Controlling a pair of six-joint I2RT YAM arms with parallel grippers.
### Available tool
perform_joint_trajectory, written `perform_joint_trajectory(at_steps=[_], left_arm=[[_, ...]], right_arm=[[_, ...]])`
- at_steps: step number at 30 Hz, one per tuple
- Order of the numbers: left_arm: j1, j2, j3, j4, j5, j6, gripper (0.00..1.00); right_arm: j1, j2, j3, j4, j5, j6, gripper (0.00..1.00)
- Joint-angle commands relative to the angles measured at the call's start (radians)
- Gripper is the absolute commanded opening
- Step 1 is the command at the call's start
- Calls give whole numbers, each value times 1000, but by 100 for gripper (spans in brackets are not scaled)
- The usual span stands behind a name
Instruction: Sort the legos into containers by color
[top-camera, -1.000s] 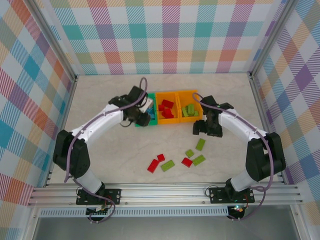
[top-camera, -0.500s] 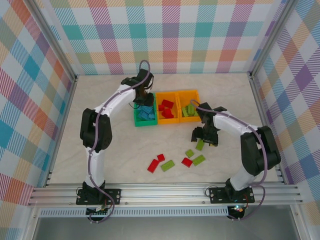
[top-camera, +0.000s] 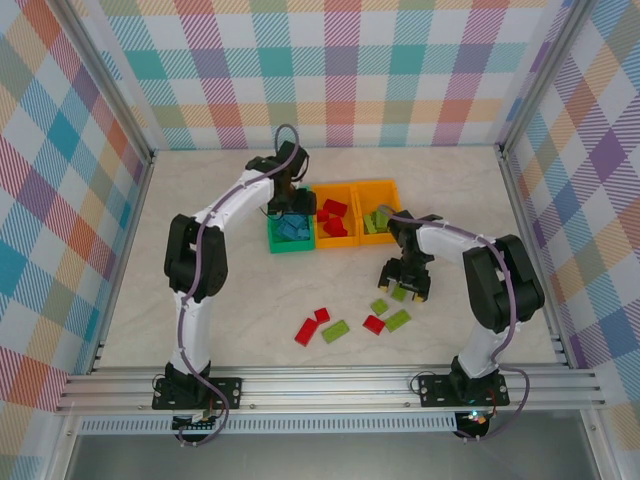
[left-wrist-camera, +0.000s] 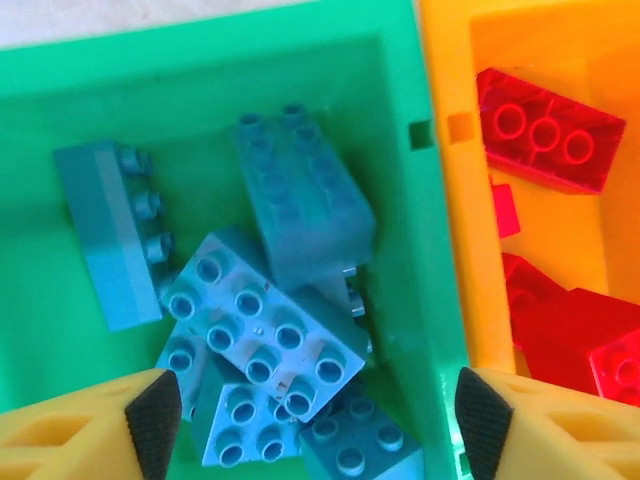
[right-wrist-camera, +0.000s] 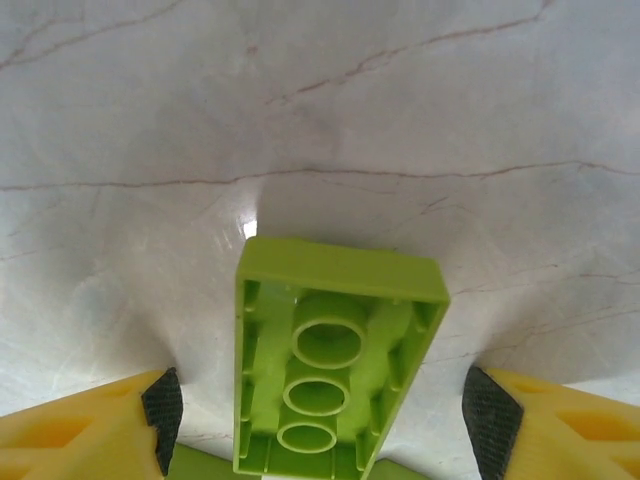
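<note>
Top view: left claw hangs over the green bin. Right claw is low over a lime brick, right of centre.

Left wrist: fingers apart, empty, blue bricks beneath.

Right wrist: fingers apart and clear of the upturned lime brick, which lies midway between them, bottom centre, on the surface. Best to drop lower and close squarely on its long sides.

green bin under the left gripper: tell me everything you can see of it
Small open-topped rectangular green plastic bin, glossy and smooth-walled, upright on the marble-look tabletop, leftmost in a row of three. Its right wall touches the middle orange plastic bin; a small slot shows near that rim. Inside lies a loose pile of blue studded plastic bricks, some tilted. The left gripper hangs open above it, with no contact visible.
</note>
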Motion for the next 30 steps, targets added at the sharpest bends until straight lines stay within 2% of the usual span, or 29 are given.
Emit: perform_joint_trajectory(at_steps=[1, 3, 7, 11, 15, 22, 30], left_arm=[[12, -142, -48, 31, -16, -23, 83], [11, -195, -91, 61, -13, -28, 87], [12, -293, -199, 113, -17, -26, 89], [13, -381, -307, 151, -51, -25, 90], [13, -445, -395, 176, -53, -22, 92], [13, -504, -542, 185, -26, -2, 92], [9, -606, -708, 226, 12, -14, 93]], right_arm=[[4, 33, 8, 19, -10, 28, 70], [4, 36, 8, 20, -6, 30, 62], [4, 39, 13, 18, 10, 16, 43], [4, 11, 30, 10, 29, -1, 33], [4, -52, 99, -34, 66, -29, 32], [-9, -69, 376, -139, 127, -106, 31], [-41, 185, 708, -202, 100, -202, 33]])
